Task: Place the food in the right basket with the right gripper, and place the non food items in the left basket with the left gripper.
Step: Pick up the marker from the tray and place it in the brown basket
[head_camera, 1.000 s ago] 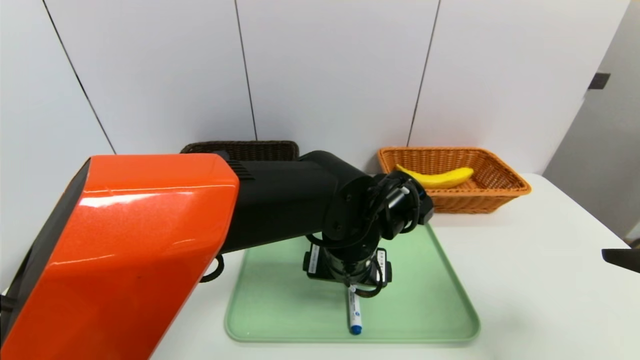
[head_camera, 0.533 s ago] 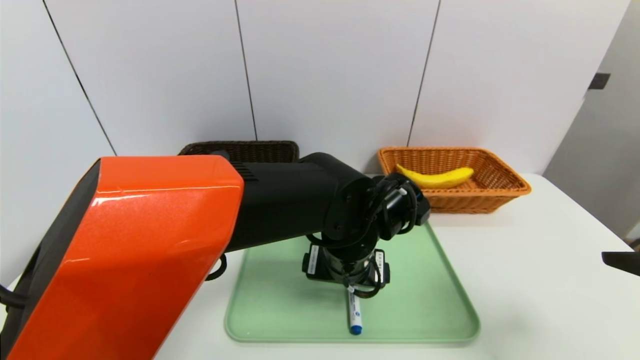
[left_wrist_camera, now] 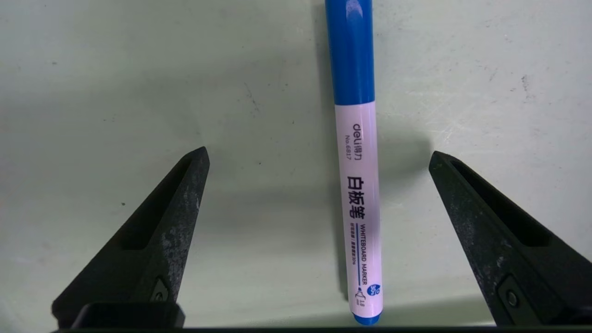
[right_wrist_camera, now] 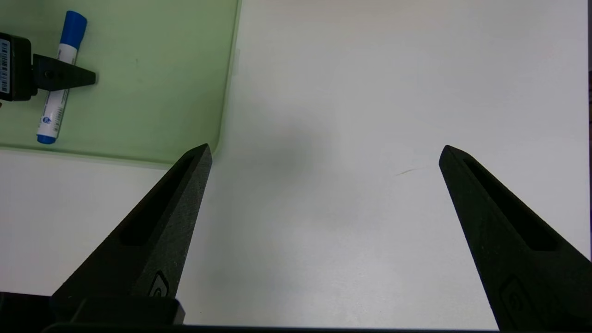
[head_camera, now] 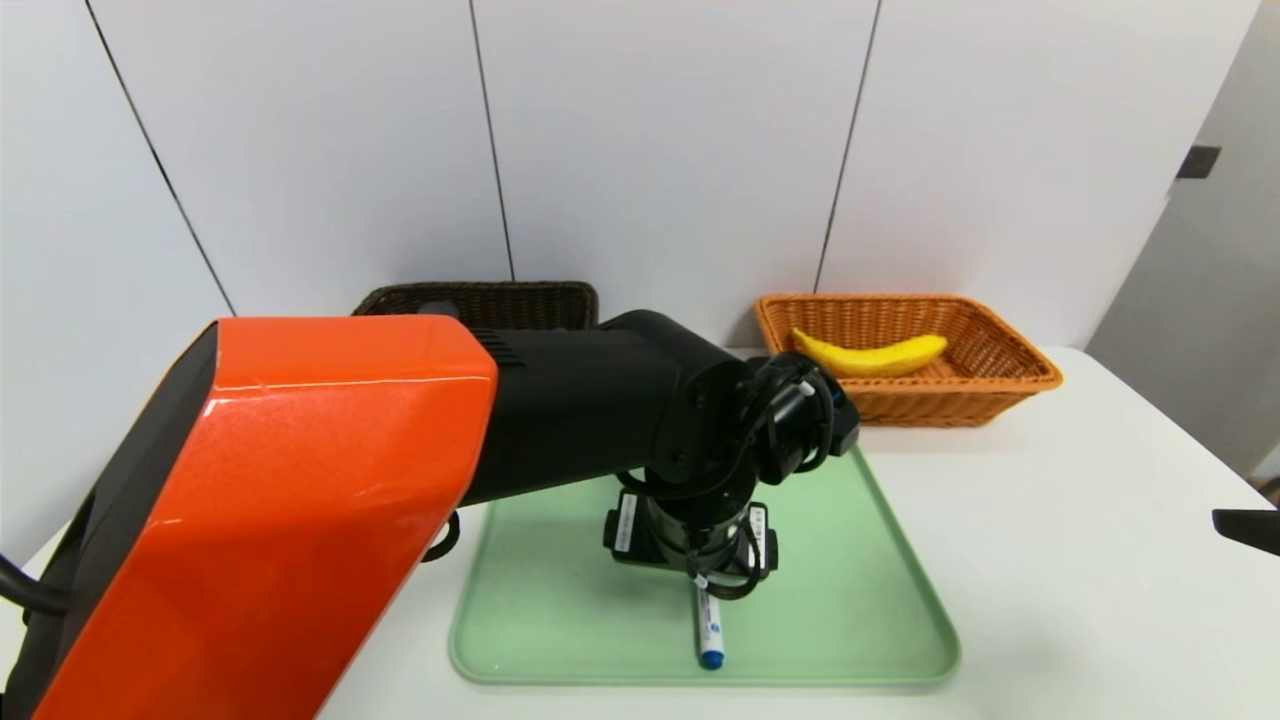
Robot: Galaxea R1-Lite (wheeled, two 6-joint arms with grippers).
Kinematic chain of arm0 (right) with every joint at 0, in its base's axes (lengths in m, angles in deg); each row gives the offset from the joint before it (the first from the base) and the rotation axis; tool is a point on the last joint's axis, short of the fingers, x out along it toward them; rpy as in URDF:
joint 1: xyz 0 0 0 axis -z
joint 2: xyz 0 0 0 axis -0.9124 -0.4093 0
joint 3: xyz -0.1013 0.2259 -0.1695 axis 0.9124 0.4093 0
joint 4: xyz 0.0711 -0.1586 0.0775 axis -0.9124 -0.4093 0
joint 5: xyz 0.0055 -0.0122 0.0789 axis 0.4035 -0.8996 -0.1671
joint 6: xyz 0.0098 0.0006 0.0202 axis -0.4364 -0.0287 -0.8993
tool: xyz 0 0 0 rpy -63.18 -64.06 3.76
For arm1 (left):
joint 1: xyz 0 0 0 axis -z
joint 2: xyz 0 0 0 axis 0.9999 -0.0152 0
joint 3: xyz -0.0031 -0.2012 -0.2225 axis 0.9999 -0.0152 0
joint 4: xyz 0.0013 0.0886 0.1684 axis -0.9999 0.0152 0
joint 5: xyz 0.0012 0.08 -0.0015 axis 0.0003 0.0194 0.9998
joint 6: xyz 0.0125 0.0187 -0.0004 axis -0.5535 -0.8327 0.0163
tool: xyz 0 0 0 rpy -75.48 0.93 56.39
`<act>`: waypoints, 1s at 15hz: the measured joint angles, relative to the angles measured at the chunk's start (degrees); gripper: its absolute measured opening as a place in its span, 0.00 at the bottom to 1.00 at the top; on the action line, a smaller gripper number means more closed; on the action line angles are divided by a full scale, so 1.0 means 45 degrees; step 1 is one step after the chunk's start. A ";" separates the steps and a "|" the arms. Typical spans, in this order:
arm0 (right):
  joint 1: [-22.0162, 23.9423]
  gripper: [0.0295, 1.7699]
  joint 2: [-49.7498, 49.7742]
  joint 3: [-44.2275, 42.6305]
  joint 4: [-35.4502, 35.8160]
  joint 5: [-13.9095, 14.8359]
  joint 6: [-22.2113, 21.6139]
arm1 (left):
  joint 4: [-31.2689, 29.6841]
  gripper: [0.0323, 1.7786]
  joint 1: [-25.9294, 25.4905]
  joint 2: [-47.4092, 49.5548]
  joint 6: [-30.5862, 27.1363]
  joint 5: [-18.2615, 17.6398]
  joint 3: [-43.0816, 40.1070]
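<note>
In the head view the left arm (head_camera: 300,500) covers most of the left basket (head_camera: 480,300) (contents not determinable) and the marker's (head_camera: 709,630) far end. The right gripper (head_camera: 1245,527) is cut off by the edge, only one fingertip showing.

One marker (head_camera: 709,630), one banana (head_camera: 872,355), two baskets (head_camera: 1010,385), one tray (head_camera: 860,620)

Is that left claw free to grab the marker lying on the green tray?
Probably yes: the left gripper hangs open right over the whiteboard marker, which lies between its fingers on the green tray, nothing blocking.
</note>
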 joint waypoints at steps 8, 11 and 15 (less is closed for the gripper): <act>0.0043 0.96 0.0043 0.0035 -0.0003 0.0005 0.0008 | -0.0068 0.95 -0.0019 -0.0098 0.0024 -0.0008 0.0000; 0.0043 0.96 0.0054 0.0041 -0.0003 0.0000 0.0005 | -0.0084 0.95 -0.0019 -0.0133 0.0043 -0.0019 0.0000; 0.0043 0.96 0.0057 0.0060 -0.0003 0.0011 0.0000 | -0.0103 0.95 -0.0019 -0.0152 0.0043 -0.0043 0.0005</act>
